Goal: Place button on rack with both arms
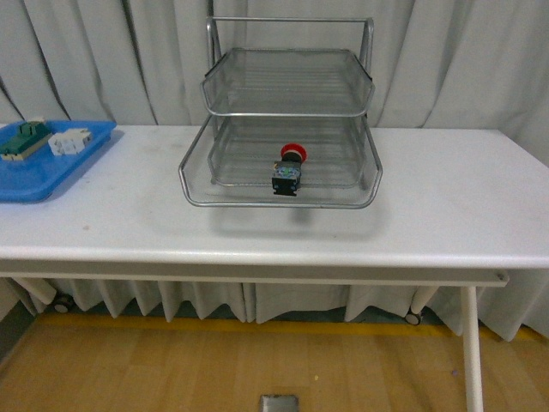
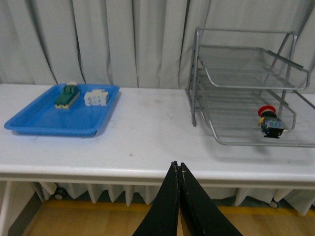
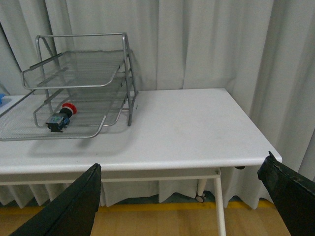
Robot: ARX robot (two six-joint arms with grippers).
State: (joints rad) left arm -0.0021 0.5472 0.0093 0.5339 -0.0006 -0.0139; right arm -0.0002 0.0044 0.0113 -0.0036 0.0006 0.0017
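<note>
The button, red cap on a black body, lies on its side on the lowest tier of the silver wire rack, near its front edge. It also shows in the left wrist view and the right wrist view. The rack shows there too, in the left wrist view and the right wrist view. My left gripper is shut and empty, held off the table's front edge. My right gripper is wide open and empty, also off the front edge. Neither arm shows in the front view.
A blue plastic tray at the table's left end holds a green-topped block and a white terminal block. The white table stands before grey curtains. Wooden floor lies below.
</note>
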